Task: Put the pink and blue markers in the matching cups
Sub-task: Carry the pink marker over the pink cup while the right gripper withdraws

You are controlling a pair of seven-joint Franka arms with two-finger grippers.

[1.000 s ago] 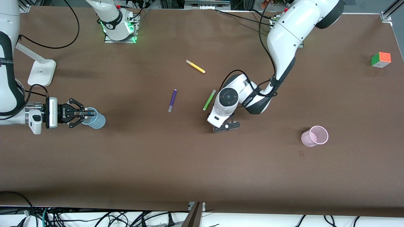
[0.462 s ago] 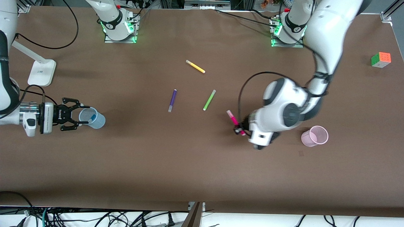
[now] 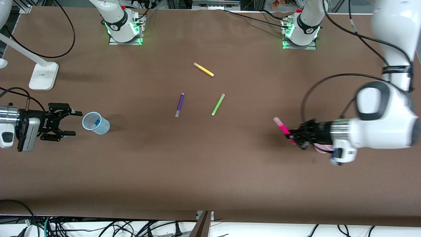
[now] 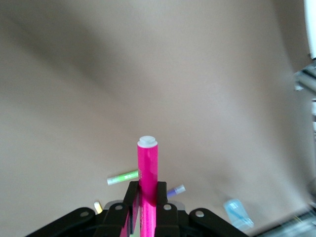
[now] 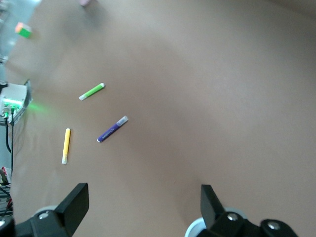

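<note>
A brown-covered bench [image 3: 210,171] fills the front view, with the two robot bases mounted along its top edge and cables hanging past the edge closest to the camera. At the right arm's end, the right gripper [image 3: 70,123] is high near the blue cup [image 3: 95,122], apart from it, its fingers spread wide and holding nothing; the blue marker [image 3: 94,124] stands inside that cup. A white lamp base [image 3: 43,76] sits near the same end, closer to the top edge. In the middle of the bench lie a yellow marker [image 3: 203,69], a purple marker [image 3: 179,104] and a green marker [image 3: 218,104], all apart from one another. Toward the left arm's end, the left gripper [image 3: 295,135] is clamped on the pink marker [image 3: 283,127], which is tilted with its pale end up; the gripper's body covers most of the pink cup [image 3: 320,148]. A colour cube [image 3: 397,62] rests near the corner at that end. In the left wrist view, the two fingers [image 4: 161,197] press against either side of the pink marker [image 4: 147,182], its pale cap pointing away from the camera, with the green marker [image 4: 123,177], the purple marker [image 4: 176,190] and the blue cup [image 4: 238,212] small in the distance. In the right wrist view, the black fingers [image 5: 74,201] stand far apart over bare brown surface, a sliver of the blue cup's rim [image 5: 196,228] shows between them, and the green marker [image 5: 92,91], purple marker [image 5: 112,129] and yellow marker [image 5: 65,145] lie farther off.
</note>
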